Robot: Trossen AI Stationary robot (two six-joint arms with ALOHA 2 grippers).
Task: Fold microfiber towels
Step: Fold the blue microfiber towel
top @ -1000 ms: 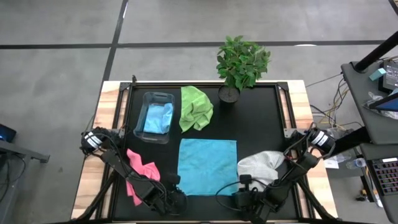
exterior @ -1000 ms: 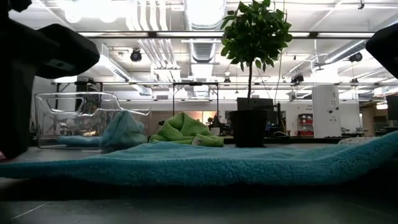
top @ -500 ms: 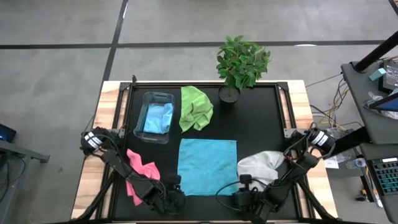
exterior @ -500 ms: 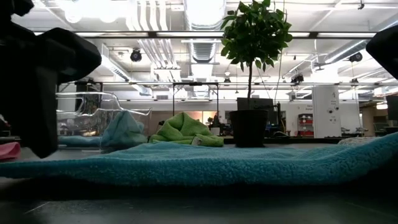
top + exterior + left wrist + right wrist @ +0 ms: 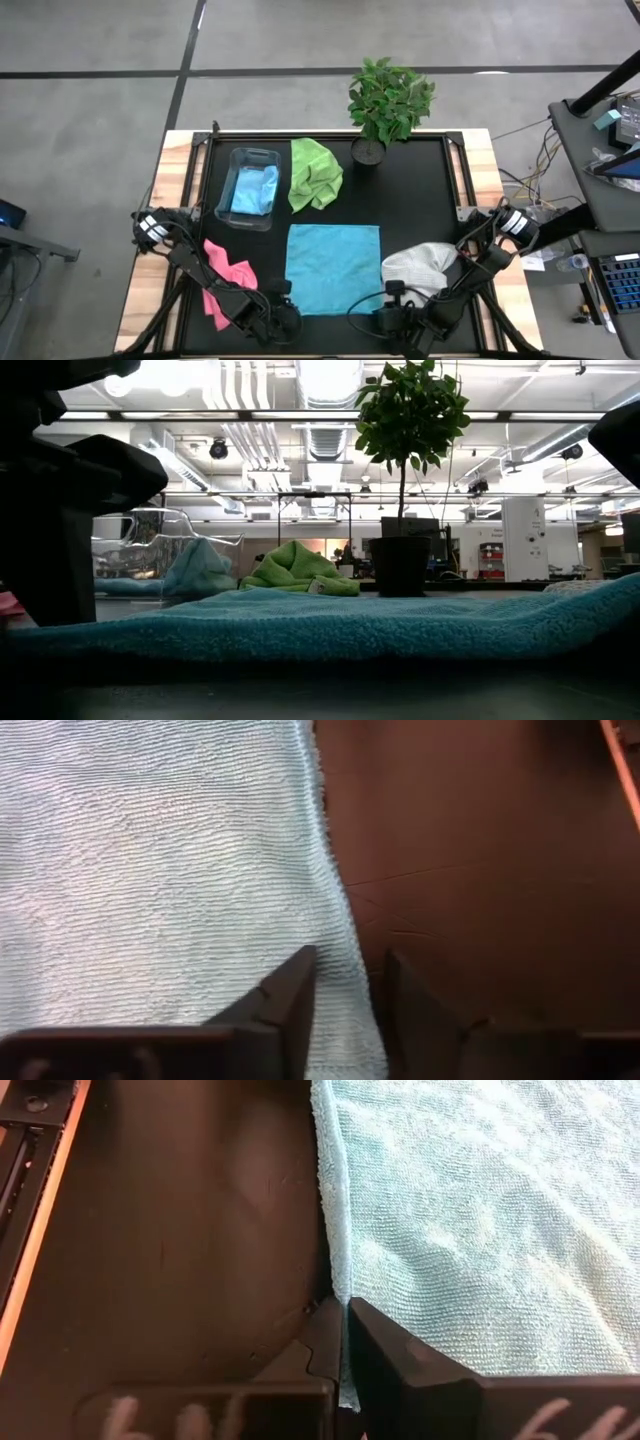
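Fingers (image 5: 300, 1000) of both arms straddle the blue towel's (image 5: 333, 266) near corners (flat).

**Five towels on the worktop**

One light blue towel (image 5: 333, 266) lies flat and square near the front middle of the worktop (image 5: 420, 190). Its fluffy front edge fills the low view. The other light blue towel (image 5: 254, 190) is bunched up inside the clear bin (image 5: 226, 192) at the back left. The lime green towel (image 5: 314, 173) sits crumpled in a heap just beside that bin. The pink towel (image 5: 228, 280) lies wrinkled at the front left. The pale grey-white towel (image 5: 420, 266) is a soft lump at the front right, just beside the flat blue one.
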